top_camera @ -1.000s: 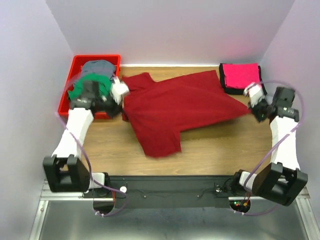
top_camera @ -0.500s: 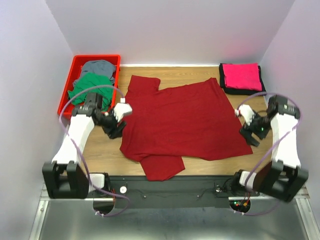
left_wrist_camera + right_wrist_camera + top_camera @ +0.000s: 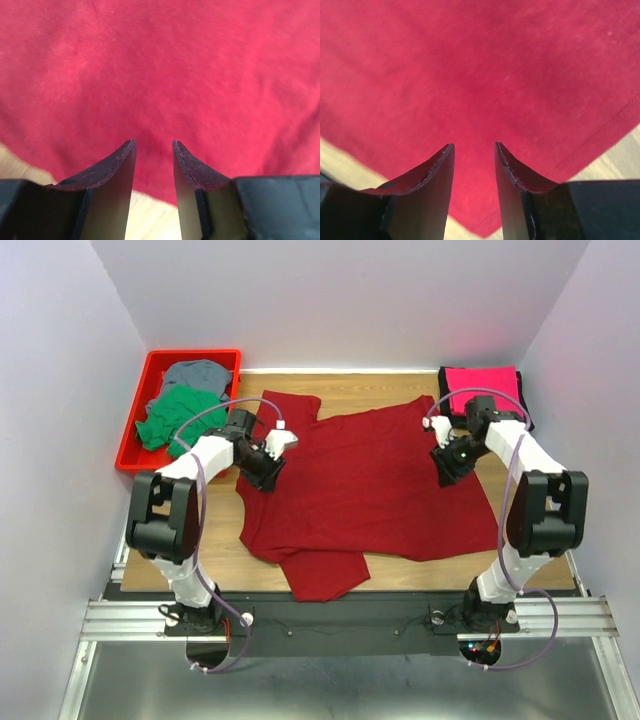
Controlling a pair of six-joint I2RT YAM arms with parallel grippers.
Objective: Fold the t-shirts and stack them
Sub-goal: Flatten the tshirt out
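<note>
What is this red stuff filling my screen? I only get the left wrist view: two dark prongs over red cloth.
Observer: It is a dark red cloth t-shirt, and the top camera shows it spread out on a wooden table.
Operator: What is the other arm doing?
Observer: The right claw is open over the same shirt, near its far right corner, close to a folded pink t-shirt.
Operator: Are there any more shirts?
Observer: Yes. A crumpled green t-shirt and a grey t-shirt lie in a red plastic bin at the table's far left corner.
</note>
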